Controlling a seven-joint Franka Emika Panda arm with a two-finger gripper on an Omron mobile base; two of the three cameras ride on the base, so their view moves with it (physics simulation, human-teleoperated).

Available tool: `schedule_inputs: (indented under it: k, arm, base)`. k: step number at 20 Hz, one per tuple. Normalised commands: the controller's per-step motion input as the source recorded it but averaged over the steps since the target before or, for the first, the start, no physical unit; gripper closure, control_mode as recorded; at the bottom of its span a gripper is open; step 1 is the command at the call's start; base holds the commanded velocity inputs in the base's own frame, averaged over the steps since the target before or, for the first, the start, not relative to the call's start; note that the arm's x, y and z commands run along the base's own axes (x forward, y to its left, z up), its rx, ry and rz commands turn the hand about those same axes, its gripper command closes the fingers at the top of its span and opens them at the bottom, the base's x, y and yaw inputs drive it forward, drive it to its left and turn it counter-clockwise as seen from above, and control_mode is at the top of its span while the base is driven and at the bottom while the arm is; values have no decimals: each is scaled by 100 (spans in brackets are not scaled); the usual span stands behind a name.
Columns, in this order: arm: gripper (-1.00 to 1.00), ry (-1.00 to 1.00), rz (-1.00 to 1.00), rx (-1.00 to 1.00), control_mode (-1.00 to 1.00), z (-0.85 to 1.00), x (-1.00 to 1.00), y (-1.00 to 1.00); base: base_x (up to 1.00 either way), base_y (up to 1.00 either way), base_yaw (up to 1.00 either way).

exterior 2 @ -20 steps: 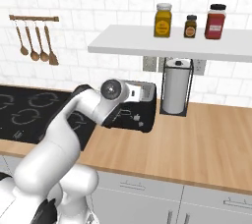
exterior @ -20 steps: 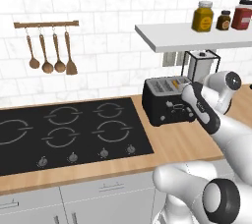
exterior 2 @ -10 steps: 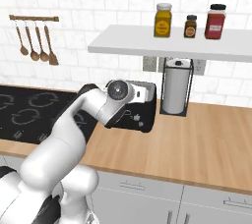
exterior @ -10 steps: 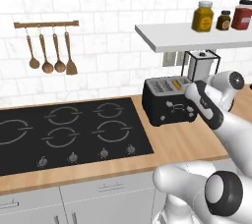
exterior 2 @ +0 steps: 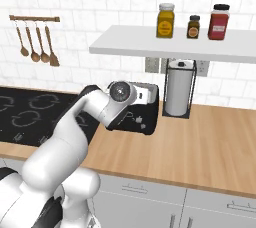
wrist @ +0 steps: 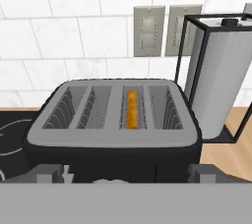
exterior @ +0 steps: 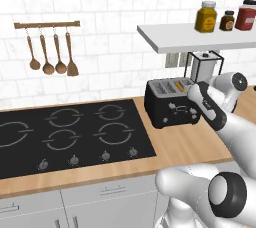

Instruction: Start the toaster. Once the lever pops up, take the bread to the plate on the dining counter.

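Glossy white arm [exterior: 235, 132] with rounded segments and dark joints.

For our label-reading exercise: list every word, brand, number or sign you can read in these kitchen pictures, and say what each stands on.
No text can be read.
Three jars on the shelf: labels plain or too blurred to read.
Toaster front: small pale marks by the knobs, too small to read.
Hob: only ring outlines and knobs, no numbers.
Wall switches: blank.
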Motion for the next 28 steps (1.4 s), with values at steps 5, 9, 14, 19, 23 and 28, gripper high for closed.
schedule_inputs:
  k: [5,9,14,19,23,28]
  arm:
    - [-100,0,0,0,-100,0,0,0]
    - [-100,0,0,0,-100,0,0,0]
    - [-100,0,0,0,-100,0,0,0]
    - [-100,0,0,0,-100,0,0,0]
    - [-100,0,0,0,-100,0,0,0]
    - [-100,0,0,0,-100,0,0,0]
  base:
    - [0,0,0]
    - [0,0,0]
    - [0,0,0]
    - [0,0,0]
    - [0,0,0]
    - [0,0,0]
